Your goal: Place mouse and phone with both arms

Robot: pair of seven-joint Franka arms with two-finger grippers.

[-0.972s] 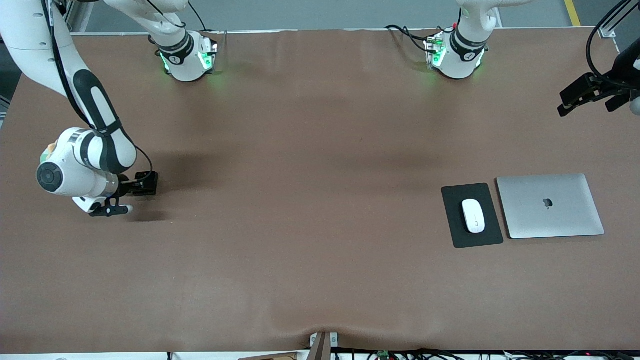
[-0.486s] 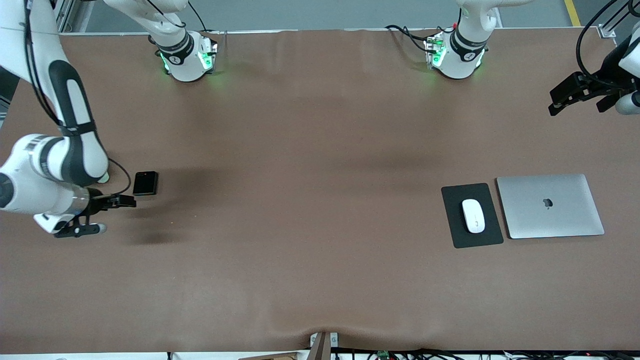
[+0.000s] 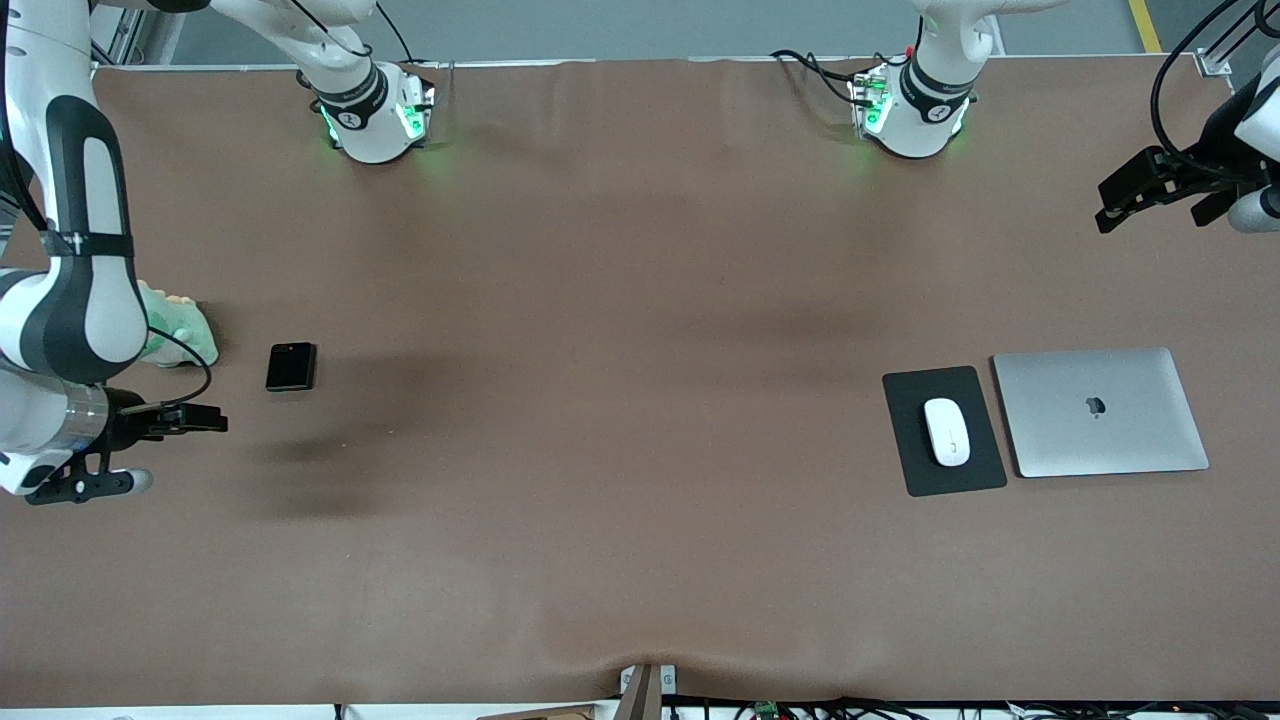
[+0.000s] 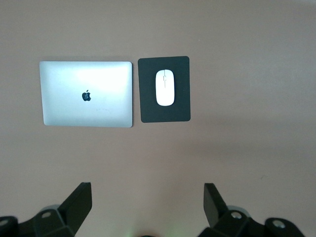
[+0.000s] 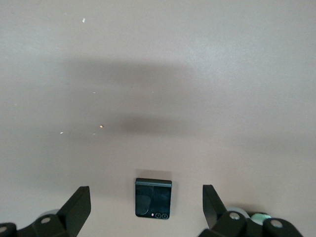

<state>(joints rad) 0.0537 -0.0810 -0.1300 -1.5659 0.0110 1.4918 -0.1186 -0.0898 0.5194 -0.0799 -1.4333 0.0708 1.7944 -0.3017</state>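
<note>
On my front view, the phone lies flat on the brown bench at the right arm's end, with nothing holding it. The right tool hangs over the bench beside the phone, well clear of it, with its jaws apart and empty. At the left arm's end the white mouse sits on the dark mouse mat, which lies just beside the closed silver laptop; I read that as a tidy desk layout, mouse squared up on its pad. The left tool hangs over the bench's edge, well apart from the mouse.

My left wrist view looks straight down on the laptop, the mat and the mouse, with both fingers spread wide and nothing between them, so this tool is released.

My right wrist view shows the phone, camera lenses up, resting on the bench between the spread fingers but untouched. Both items look placed, and I judge the job is essentially done.
</note>
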